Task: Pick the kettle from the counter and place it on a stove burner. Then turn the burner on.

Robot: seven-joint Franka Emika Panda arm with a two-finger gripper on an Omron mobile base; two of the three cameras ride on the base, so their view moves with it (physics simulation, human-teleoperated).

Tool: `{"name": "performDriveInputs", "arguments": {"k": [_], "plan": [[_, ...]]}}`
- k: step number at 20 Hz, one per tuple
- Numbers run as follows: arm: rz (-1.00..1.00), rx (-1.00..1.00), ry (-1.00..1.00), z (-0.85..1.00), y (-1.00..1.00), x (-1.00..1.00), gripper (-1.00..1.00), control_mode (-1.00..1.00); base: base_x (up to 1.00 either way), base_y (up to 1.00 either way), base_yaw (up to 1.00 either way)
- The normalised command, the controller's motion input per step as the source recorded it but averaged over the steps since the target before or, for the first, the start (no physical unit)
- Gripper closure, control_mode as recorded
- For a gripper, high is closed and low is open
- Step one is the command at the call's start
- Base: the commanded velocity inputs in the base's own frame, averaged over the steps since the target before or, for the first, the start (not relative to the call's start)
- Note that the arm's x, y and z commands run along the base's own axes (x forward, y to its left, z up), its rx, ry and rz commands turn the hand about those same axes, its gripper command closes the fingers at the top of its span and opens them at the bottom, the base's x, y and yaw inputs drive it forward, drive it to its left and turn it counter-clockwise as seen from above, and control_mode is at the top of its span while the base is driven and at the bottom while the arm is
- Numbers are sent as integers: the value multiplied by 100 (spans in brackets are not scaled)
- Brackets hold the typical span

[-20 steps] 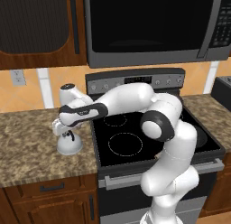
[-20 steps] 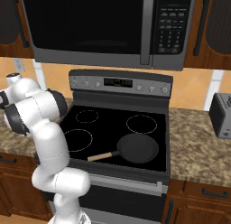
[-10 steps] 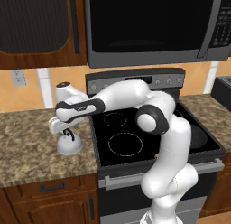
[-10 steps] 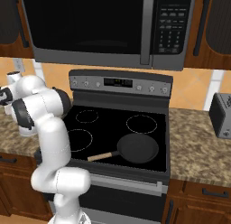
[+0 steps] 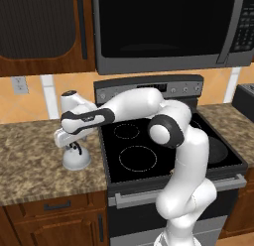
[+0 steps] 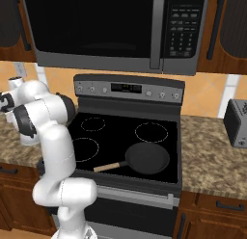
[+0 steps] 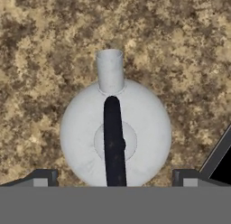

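Gripper (image 7: 115, 179) hangs over the kettle (image 7: 116, 135), jaws wide apart, nothing held.
Kettle sits upright on the counter (image 5: 30, 160), just left of the stove. Handle (image 7: 113, 142) runs between the two fingertips, so a straight drop should let them close across it. Big burner (image 5: 138, 157) is bare; pan (image 6: 147, 158) sits front right.

The kettle (image 5: 76, 158) stands on the counter (image 5: 30, 160), just left of the stove. My gripper (image 7: 115, 177) hangs directly above it, 1 finger on each side. On the stove, the frying pan (image 6: 146, 158) lies front right.
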Motion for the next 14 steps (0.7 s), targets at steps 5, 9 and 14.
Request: {"name": "performDriveInputs", "arguments": {"k": [5,9,14], "plan": [[-1,0,2,-3,-13,0,-100,-100,0,0,0],[0,1,0,-7,0,0,-100,-100,0,0,0],[0,1,0,-10,0,0,-100,-100,0,0,0]]}}
